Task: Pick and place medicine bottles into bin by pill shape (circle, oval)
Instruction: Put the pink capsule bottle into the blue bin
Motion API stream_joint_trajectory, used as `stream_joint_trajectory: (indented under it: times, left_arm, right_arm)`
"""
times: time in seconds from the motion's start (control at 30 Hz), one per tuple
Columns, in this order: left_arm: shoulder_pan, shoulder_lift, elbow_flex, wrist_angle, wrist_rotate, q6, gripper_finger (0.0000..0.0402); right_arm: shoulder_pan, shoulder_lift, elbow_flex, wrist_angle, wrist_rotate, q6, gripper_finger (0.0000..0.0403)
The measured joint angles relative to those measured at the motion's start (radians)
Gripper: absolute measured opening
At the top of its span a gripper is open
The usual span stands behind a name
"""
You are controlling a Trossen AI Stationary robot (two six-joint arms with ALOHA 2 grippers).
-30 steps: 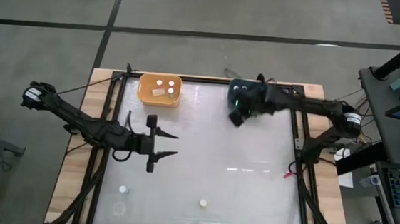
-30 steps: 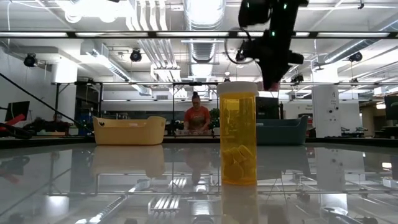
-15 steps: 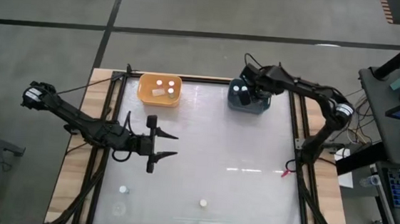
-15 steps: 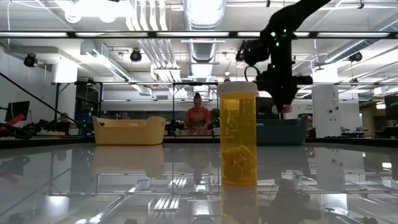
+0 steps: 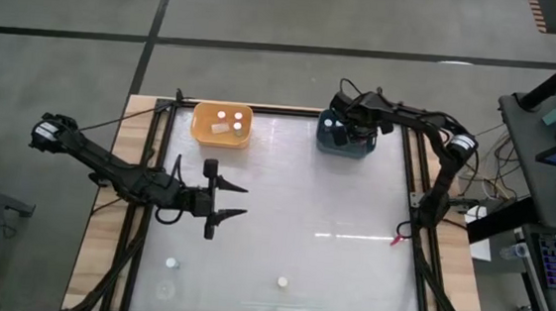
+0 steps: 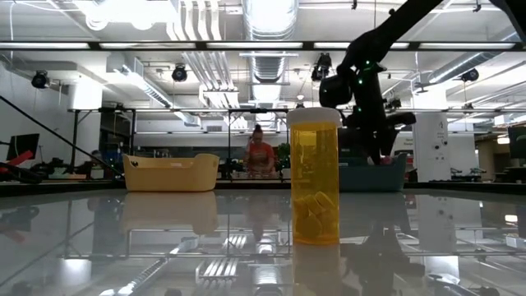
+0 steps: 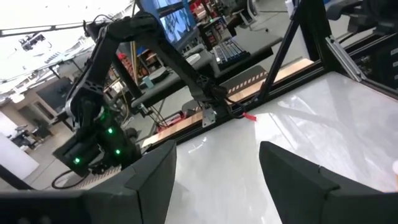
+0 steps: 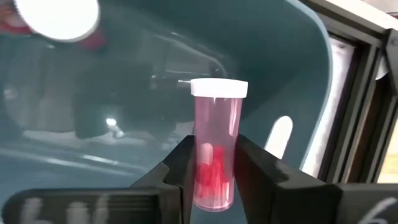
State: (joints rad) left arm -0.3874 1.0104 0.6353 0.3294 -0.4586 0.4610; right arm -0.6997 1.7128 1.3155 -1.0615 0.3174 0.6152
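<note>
While the right hand (image 8: 214, 171) hangs over the teal bin (image 5: 344, 141) at upper centre, its fingers clamp a pink medicine bottle (image 8: 216, 146), long axis roughly level above the bin floor; the left hand (image 5: 223, 199) waits open mid-left.

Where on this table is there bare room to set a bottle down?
The wide middle is bare, between the open left tool and the table's right rail. The front edge holds two white-capped bottles. The back is crowded: the yellow plastic tub and the dark teal tub, where the right tool holds a pink bottle.
</note>
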Motion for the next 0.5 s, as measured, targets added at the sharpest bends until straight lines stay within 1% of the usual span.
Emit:
stream_joint_trajectory:
  times: [0.1, 0.27, 0.37, 0.5]
  left_arm:
    - [0.000, -0.001, 0.000, 0.000, -0.006, 0.001, 0.0215]
    - [0.000, -0.003, 0.000, -0.001, -0.017, 0.001, 0.0215]
    - [0.000, -0.006, 0.000, 0.000, -0.020, 0.001, 0.0215]
    - [0.000, -0.011, 0.000, 0.000, -0.020, -0.001, 0.0215]
  right_arm:
    - [0.000, 0.019, 0.000, 0.005, 0.024, 0.001, 0.0087]
    - [0.001, 0.040, 0.000, 0.005, 0.024, -0.003, 0.0095]
    - [0.001, 0.054, 0.000, 0.012, 0.024, -0.005, 0.0109]
    - [0.001, 0.065, 0.000, 0.028, 0.025, -0.010, 0.0139]
